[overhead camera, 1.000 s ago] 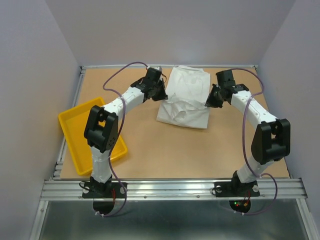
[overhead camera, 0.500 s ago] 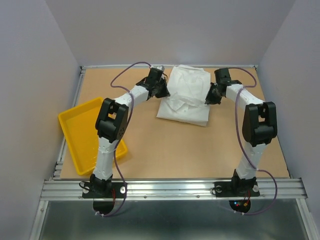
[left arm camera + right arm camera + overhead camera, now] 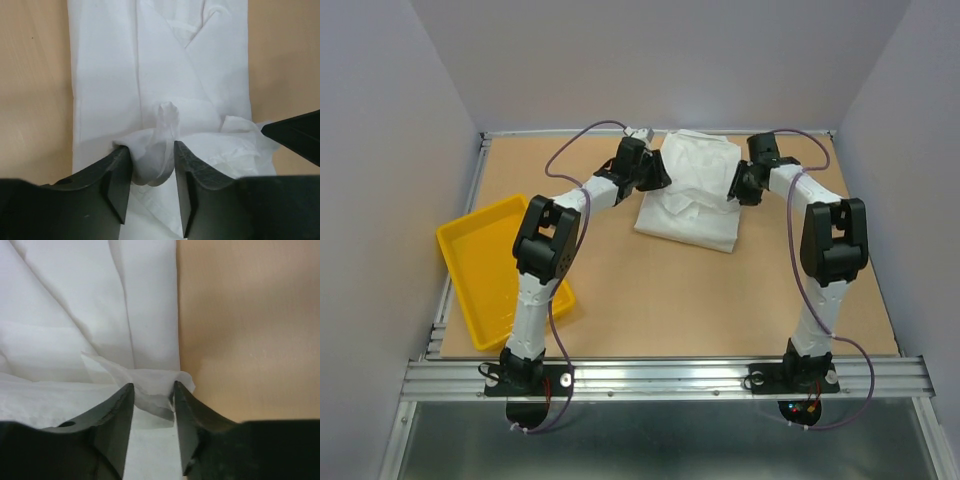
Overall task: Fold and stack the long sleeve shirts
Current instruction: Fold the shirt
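One white long sleeve shirt (image 3: 690, 195) lies partly folded at the back middle of the table, its collar showing in the left wrist view. My left gripper (image 3: 658, 178) is at the shirt's left edge, and my right gripper (image 3: 740, 187) is at its right edge. The left gripper (image 3: 152, 150) stands open, with a raised pinch of the shirt (image 3: 110, 75) loose between its fingers. The right gripper (image 3: 152, 387) is also open, astride a thin fold at the edge of the shirt (image 3: 65, 330). No other shirt is in view.
A yellow tray (image 3: 455, 232) sits at the table's left edge, hanging over the near left side. Bare brown tabletop (image 3: 670, 300) stretches between the shirt and the arm bases. Grey walls close in the back and both sides.
Both grippers were shut on the shirt's edges and have now opened, leaving the fabric loose between the jaws. Both wrists also shifted slightly toward the back of the table.
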`<state>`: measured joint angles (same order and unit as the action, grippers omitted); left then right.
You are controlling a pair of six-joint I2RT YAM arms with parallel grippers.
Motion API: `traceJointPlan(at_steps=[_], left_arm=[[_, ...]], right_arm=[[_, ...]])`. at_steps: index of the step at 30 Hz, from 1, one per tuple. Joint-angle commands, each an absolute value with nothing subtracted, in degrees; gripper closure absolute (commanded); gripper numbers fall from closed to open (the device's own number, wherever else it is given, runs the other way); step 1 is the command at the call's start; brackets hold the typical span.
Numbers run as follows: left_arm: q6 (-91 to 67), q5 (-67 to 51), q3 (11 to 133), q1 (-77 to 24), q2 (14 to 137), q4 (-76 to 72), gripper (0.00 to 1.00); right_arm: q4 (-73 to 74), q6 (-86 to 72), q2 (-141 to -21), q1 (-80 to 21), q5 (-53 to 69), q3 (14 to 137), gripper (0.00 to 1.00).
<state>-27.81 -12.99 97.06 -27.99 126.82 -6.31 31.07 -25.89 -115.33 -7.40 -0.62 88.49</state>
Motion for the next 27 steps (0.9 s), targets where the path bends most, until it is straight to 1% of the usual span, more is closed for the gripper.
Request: traceJointPlan(at_steps=[1,2,3,4,5,6,7,8,14,16,18,19,23,25,27], left_arm=[[-25.7,-11.6,94.1,-27.7,119.5,-12.6,0.45],[-25.7,-11.1,93.8,-27.7,118.5,-12.7,0.4],[-25.8,-10.1,92.8,-27.7,117.3,-13.4,0.33],[-25.9,-9.8,92.2,-27.7,114.7,-13.7,0.21],[-26.2,-9.4,91.6,-27.7,113.4,-14.1,0.19],[-26.5,-8.5,90.7,-27.7,112.0,-14.9,0.11],[-27.1,-8.1,89.1,-27.7,109.4,-15.3,0.06],[-27.2,-7.8,88.4,-27.7,108.0,-15.5,0.02],[-27.3,-5.7,81.4,-27.7,99.7,-16.1,0.01],[-27.6,-5.2,78.7,-27.7,97.9,-16.5,0.01],[-28.1,-4.3,74.5,-27.7,95.7,-17.1,0.02],[-28.3,-4.0,71.7,-27.7,94.8,-17.6,0.02],[-29.9,-2.4,66.4,-27.7,93.7,-18.0,0.07],[-30.8,-2.0,63.7,-27.7,93.1,-18.3,0.11],[-31.4,-1.2,62.0,-27.7,92.5,-18.4,0.12]], right_arm=[[28.6,-23.6,-110.2,-6.9,-2.6,93.6,0.48],[28.6,-23.1,-109.3,-6.9,-2.6,93.7,0.42],[28.7,-22.2,-106.9,-6.9,-1.9,93.6,0.31],[28.4,-21.5,-105.7,-7.0,-1.2,93.3,0.29],[28.2,-20.8,-104.7,-7.1,-0.2,92.8,0.28],[28.0,-20.1,-103.4,-7.4,1.7,92.4,0.28],[27.8,-18.4,-101.3,-7.7,2.4,90.9,0.26],[27.2,-17.6,-100.1,-8.7,2.8,90.1,0.26],[23.8,-14.2,-95.6,-12.2,7.7,83.3,0.27],[22.9,-12.0,-95.2,-13.5,12.0,81.3,0.31],[21.3,-10.4,-95.6,-16.4,16.6,79.6,0.32],[20.1,-8.8,-95.9,-18.8,17.9,79.1,0.32],[14.4,-7.9,-97.9,-22.8,21.0,75.4,0.33],[11.9,-8.8,-99.6,-23.6,23.5,74.1,0.34],[8.9,-9.1,-100.6,-25.0,25.2,74.1,0.34]])
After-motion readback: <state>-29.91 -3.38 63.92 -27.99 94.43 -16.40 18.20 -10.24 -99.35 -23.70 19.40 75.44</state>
